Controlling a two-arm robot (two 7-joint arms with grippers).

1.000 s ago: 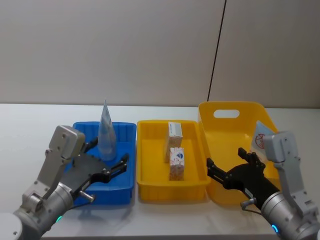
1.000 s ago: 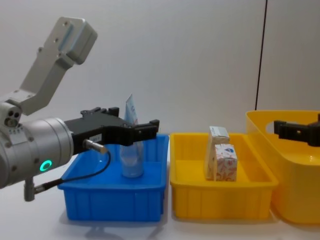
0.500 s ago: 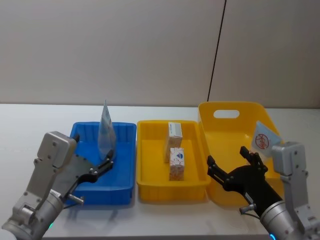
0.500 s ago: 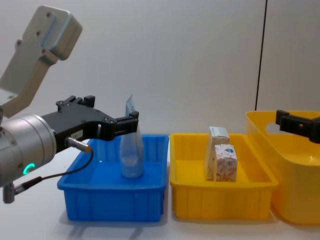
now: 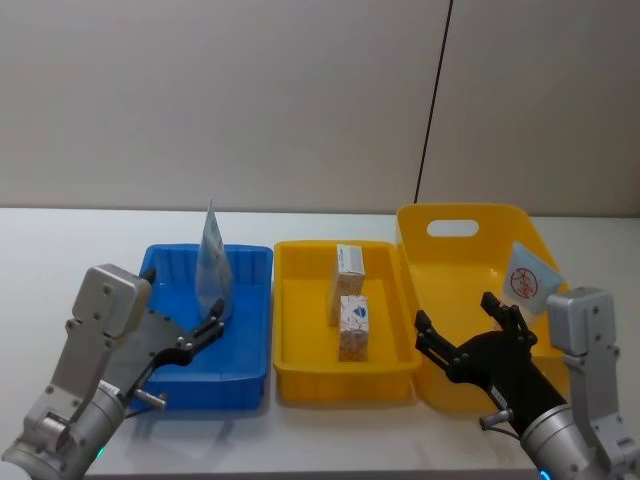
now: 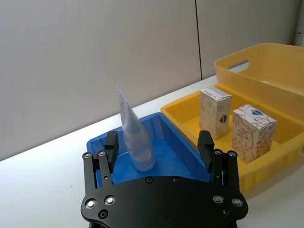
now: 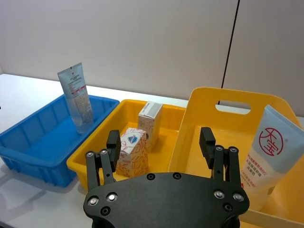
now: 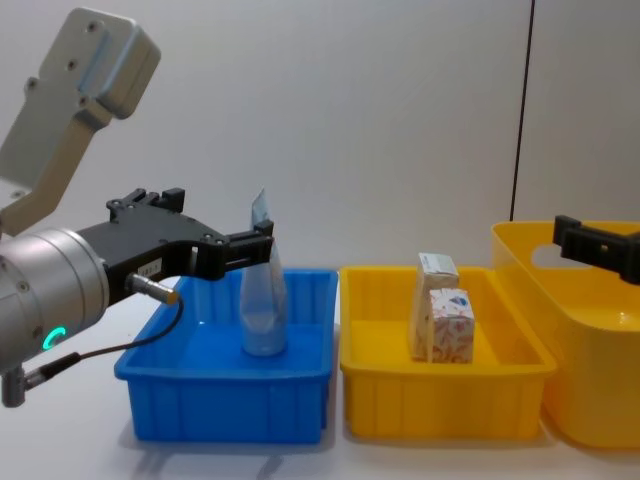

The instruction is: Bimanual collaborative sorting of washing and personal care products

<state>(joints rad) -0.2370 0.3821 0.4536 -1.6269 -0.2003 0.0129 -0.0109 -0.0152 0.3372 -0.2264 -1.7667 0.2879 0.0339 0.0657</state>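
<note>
Both wide, empty: tube (image 5: 212,270) before our left gripper (image 6: 158,145) looks sorted; second tube (image 5: 528,281) beside our right gripper (image 7: 160,137) remains.

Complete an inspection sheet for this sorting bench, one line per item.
Surface: white table carrying blue tray, yellow tray, yellow bin.
Job's things: upright tube in blue tray; leaning tube in bin; beige carton behind patterned carton in yellow tray.
Clutter: nothing seen.
Grippers: left gripper open near the upright tube; right gripper open before the bin; both empty.
Cables: thin black cable looped below left gripper.
Surroundings: plain wall, dark vertical seam.
</note>
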